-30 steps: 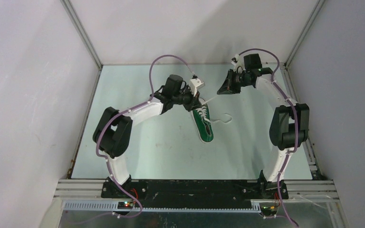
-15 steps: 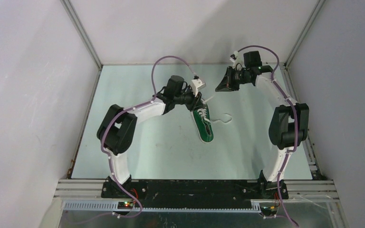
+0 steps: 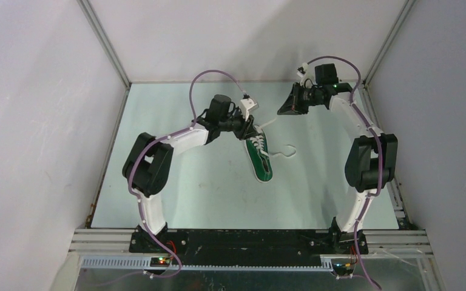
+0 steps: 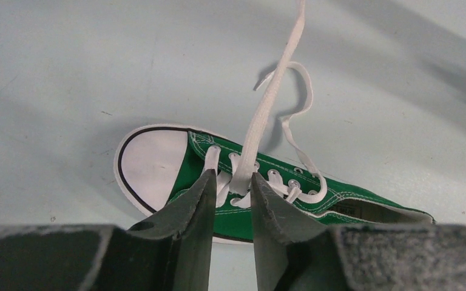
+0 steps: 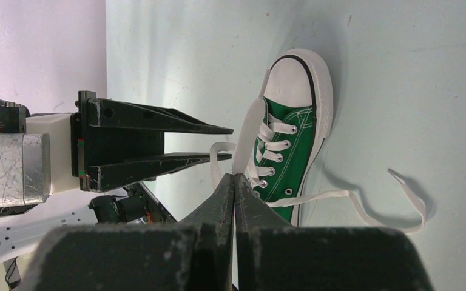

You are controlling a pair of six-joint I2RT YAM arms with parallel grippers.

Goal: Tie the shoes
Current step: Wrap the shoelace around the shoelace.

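Starting at the near side: the sneaker (image 3: pixel 260 160) lies about mid-tabletop (image 3: pixel 188 188), a little toward the far edge. Its heel points at the near edge and its toe at the far one. Just to its right, the loose lace (image 3: pixel 288 151) curls slack on the surface.

Moving up to the toe end, the left gripper (image 4: pixel 232 182) hangs low over the eyelets (image 4: pixel 292 182) with its jaws parted. Its fingers (image 4: pixel 201 200) sit either side of the taut lace (image 4: pixel 266 103) and clamp nothing.

Furthest out, toward the far edge right of centre, the right gripper (image 5: pixel 233 179) is pressed closed on that lace's end, drawing it up and away from the shoe.

I'd say the job now is steady tension. The left should pinch low, right by the eyelets, so the lace can fold into a loop without slack creeping in. Pull too hard and this small shoe looks likely to tip or slide.

On materials:
- The upper is green canvas with white stitching.
- The toe cap (image 4: pixel 151 163) is smooth white rubber, rounded, with a dark outline.
- The eyelets are small metal rings.
- The lace is flat, woven and floppy, so it's probably best gripped across its flat face so it doesn't twist.
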